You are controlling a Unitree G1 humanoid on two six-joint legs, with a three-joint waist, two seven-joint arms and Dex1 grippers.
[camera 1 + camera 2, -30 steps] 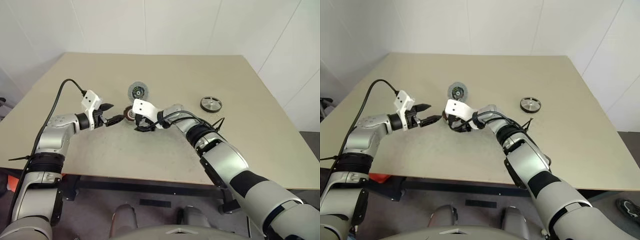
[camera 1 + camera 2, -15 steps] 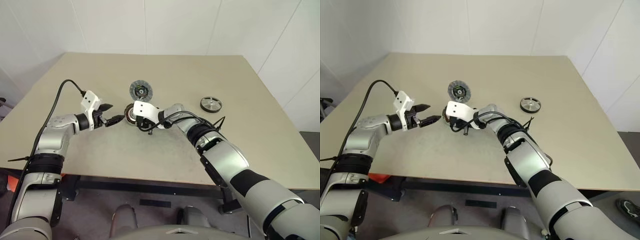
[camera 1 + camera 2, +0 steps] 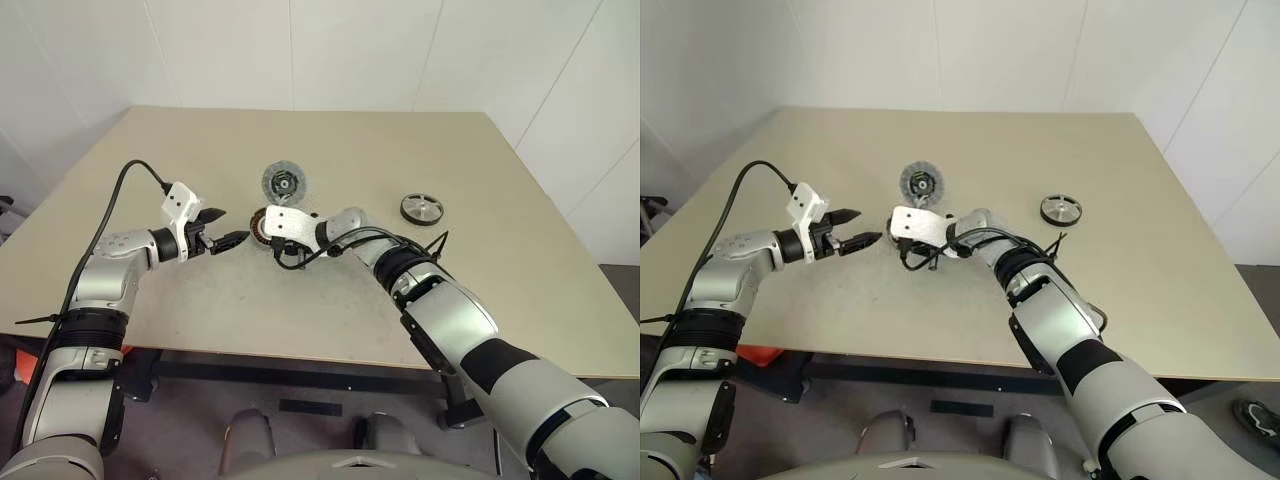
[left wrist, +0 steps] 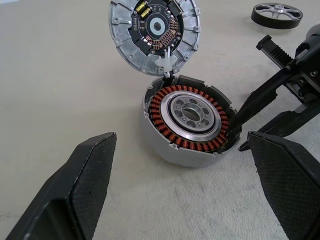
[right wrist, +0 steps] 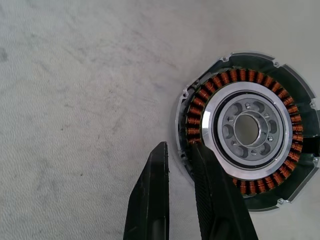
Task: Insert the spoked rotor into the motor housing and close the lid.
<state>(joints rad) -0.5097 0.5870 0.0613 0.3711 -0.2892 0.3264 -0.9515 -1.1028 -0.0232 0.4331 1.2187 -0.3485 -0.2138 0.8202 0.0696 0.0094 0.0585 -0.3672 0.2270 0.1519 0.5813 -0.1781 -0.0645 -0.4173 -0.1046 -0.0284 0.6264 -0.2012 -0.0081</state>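
Two silver-grey robot arms reach forward from the lower corners, their wrists converging near the middle. The left arm bends at the elbow, its forearm running nearly level, and the left gripper point(image 3: 228, 238) points toward the right with its two black fingers point(image 4: 85, 185) spread wide apart. The right arm stretches across toward the left, and the right gripper point(image 5: 177, 150) angles downward, its fingers pinched nearly together, only a narrow gap between them.

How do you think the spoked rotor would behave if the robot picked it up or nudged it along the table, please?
The spoked rotor looks like rigid metal, so it should keep its shape. Lying flat on the table, it would probably slide rather than roll, though on edge its round rim could roll away. It is likely heavy for its size, and its smooth rim may be slippery.
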